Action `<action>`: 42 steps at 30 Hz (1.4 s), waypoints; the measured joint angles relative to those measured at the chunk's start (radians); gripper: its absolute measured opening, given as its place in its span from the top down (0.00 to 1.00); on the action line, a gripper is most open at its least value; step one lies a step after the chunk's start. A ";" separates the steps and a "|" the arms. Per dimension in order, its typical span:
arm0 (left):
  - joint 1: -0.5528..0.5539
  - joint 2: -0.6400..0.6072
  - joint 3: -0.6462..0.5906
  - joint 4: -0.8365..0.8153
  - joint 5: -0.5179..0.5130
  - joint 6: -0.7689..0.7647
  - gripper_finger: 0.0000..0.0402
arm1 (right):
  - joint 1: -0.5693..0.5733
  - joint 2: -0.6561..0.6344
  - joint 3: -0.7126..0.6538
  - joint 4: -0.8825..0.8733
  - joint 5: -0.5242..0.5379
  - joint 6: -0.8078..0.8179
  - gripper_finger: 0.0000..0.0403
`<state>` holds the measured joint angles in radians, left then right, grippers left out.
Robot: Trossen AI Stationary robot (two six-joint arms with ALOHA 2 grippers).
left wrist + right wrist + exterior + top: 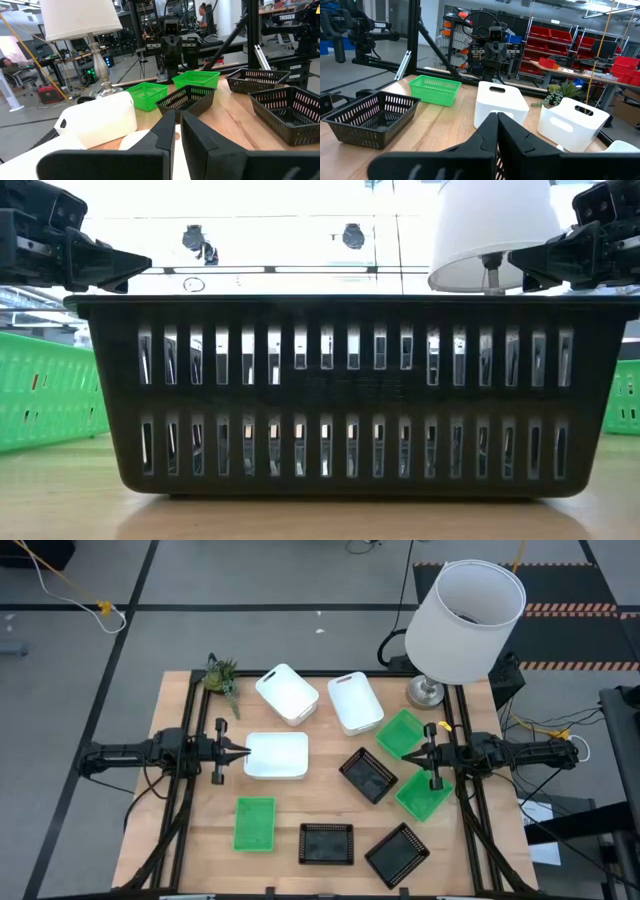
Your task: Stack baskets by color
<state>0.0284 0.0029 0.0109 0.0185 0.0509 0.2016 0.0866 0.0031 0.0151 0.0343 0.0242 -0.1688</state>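
Nine baskets lie scattered singly on the wooden table. Three are white (pixel 288 692) (pixel 354 700) (pixel 277 754). Three are green (pixel 402 732) (pixel 423 795) (pixel 254 824). Three are black mesh (pixel 368 775) (pixel 327 843) (pixel 397 852). Each rests on its base; the near black one (pixel 345 395) fills the low view. My left gripper (pixel 245 751) (pixel 177 120) hangs level at the left, shut, its tips above the left rim of the nearest white basket. My right gripper (pixel 410 754) (pixel 497 117) hangs level at the right, shut, between two green baskets, above them.
A large white lampshade (pixel 465 620) on a metal foot (pixel 425 692) stands at the table's far right corner. A small green plant sprig (pixel 222 675) lies at the far left. Dark frame rails (pixel 185 790) run along both table sides.
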 joint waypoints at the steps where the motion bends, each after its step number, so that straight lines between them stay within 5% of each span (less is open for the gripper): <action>1: 0.000 0.000 0.000 0.000 0.000 0.000 0.92 | 0.000 0.000 0.000 0.000 0.000 0.000 1.00; 38: 0.000 0.000 0.000 0.000 0.000 0.000 0.92 | 0.000 0.000 0.000 0.000 0.001 -0.085 1.00; 42: 0.002 0.000 0.000 0.005 -0.068 0.018 0.92 | 0.000 0.000 0.000 0.023 0.028 -0.110 1.00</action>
<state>0.0299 0.0029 0.0109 0.0233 -0.0169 0.2200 0.0864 0.0032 0.0150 0.0568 0.0526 -0.2788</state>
